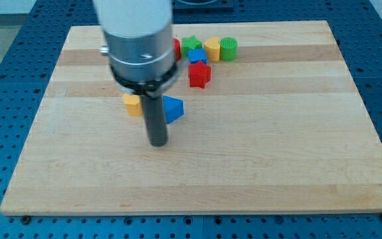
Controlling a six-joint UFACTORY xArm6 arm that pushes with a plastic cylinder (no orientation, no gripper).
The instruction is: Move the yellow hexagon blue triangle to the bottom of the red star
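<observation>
Yellow hexagon (132, 104) sat left of the board's middle, its right part hidden behind the rod and the arm's grey housing; just on the other side of the rod, toward the view's right, lay the blue triangle (173, 109), its left edge likewise covered. My tip (158, 142) rested on the wooden board (277, 153) toward the view's bottom of both blocks, roughly between them and closer to the triangle; whether it touched either I could not tell, though a strip of bare wood showed around its end. The arm carried no pincer, only the straight dark rod, so nothing was spread, pressed together or pinching.

The red star (199, 74) stood toward the view's top and right of the triangle, apart from it; the pair lay down and to the left of the star rather than directly at its bottom. Touching or nearly touching the star's upper side was a blue block (197, 57); above that ran a row near the top edge: a red block (176, 48), mostly hidden by the housing, a green block (191, 45), a yellow block (212, 49), and a green cylinder (229, 49) at the row's right end.
</observation>
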